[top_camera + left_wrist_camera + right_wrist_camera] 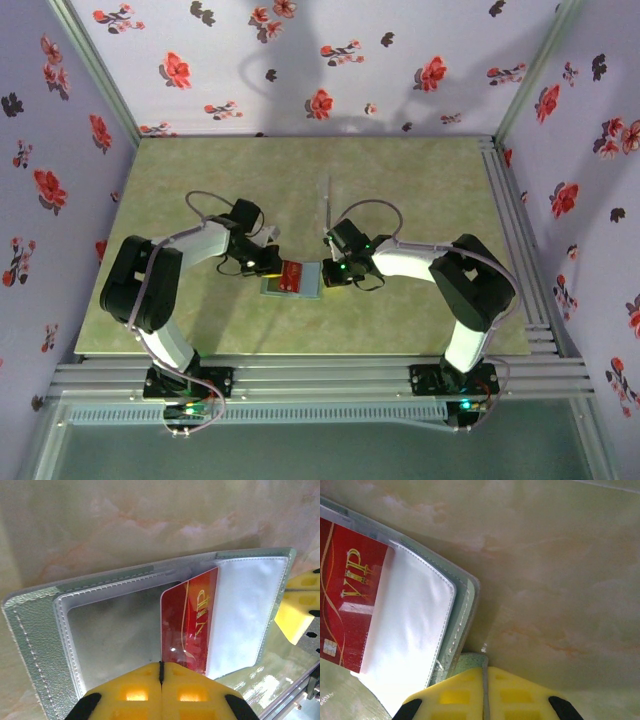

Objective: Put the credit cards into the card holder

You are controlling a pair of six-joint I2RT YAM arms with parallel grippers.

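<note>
- Left gripper (160, 672): jaws closed. The two yellow pads press together along a thin seam, probably with something thin between them.
- Red credit card (189, 625): carries gold "VIP" lettering and lies directly beyond the left gripper's tips. Its near short edge meets the tips. Contact is probable, but that area sits too close to the lens to confirm.
- Card position: flat on the inner face of the card holder (30, 630). One long side is tucked under the white pocket (245, 615), and the rest is exposed.
- Card holder: opened flat on the bench (200, 180). It has a grey-green stitched cover and a clear window panel beside the white pocket.
- Right gripper (485, 677): jaws closed, pads clamping the edge of the card holder's cover. The tips sit over one corner of the card holder, on the white-pocket side.
- Top external view: the card holder lies between the two grippers, in the near half of the bench, with one gripper at each end.
- Bench surface: pale green with marbling.
- Walls (330, 60): printed with red and dark flowers, they enclose the bench on three sides.
</note>
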